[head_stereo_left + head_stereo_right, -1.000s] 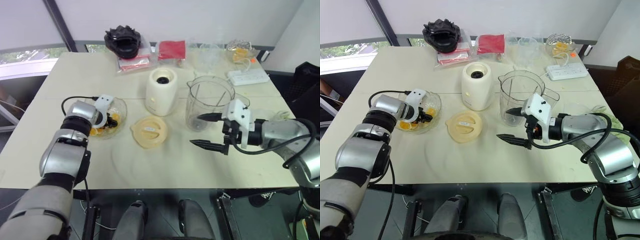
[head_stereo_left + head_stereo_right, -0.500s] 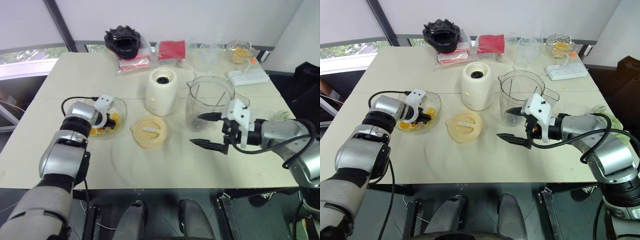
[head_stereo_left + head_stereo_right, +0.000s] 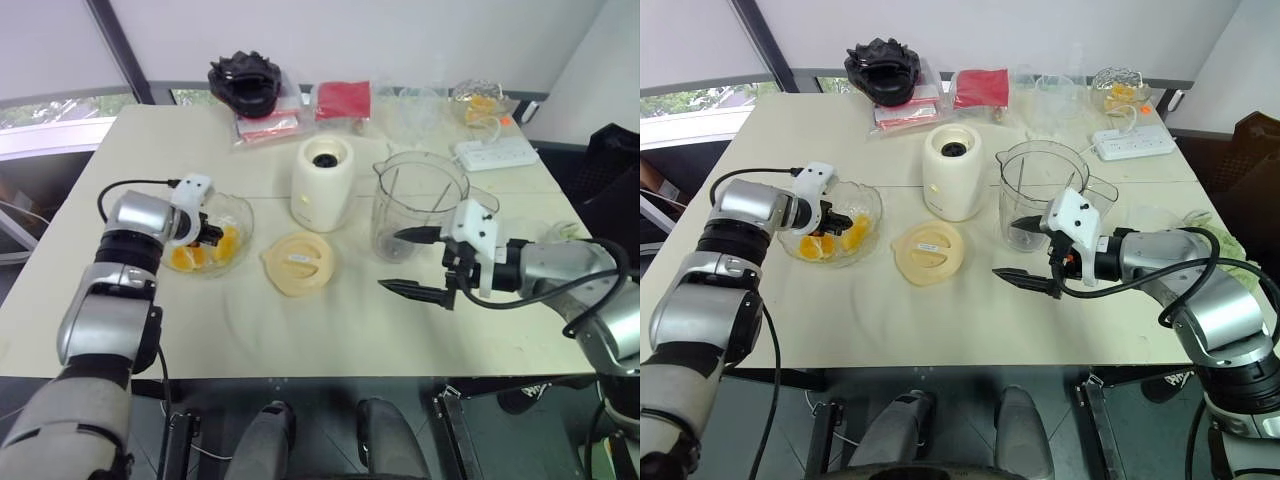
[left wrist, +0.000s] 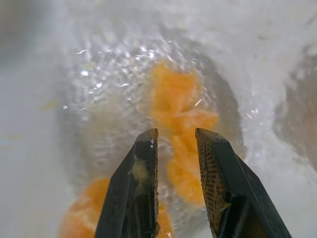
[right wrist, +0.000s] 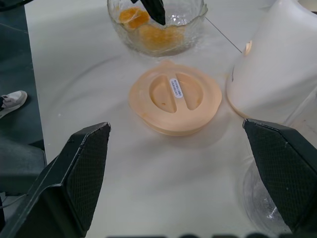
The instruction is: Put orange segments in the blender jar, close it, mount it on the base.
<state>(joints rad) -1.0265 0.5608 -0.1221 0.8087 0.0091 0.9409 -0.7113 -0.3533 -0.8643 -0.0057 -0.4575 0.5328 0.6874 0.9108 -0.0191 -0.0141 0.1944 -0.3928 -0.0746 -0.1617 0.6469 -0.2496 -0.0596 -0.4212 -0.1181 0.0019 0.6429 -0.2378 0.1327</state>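
While the left gripper (image 4: 176, 148) hovers narrow and empty over the glass bowl's (image 3: 243, 213) orange segments (image 3: 853, 236), the right gripper (image 3: 407, 262) gapes wide beside one blender jar (image 3: 418, 203).

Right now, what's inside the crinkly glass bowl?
Orange segments lie in the glass bowl, and the left hand has its fingers over them. The fingers hide part of the fruit, so I can't count the pieces.
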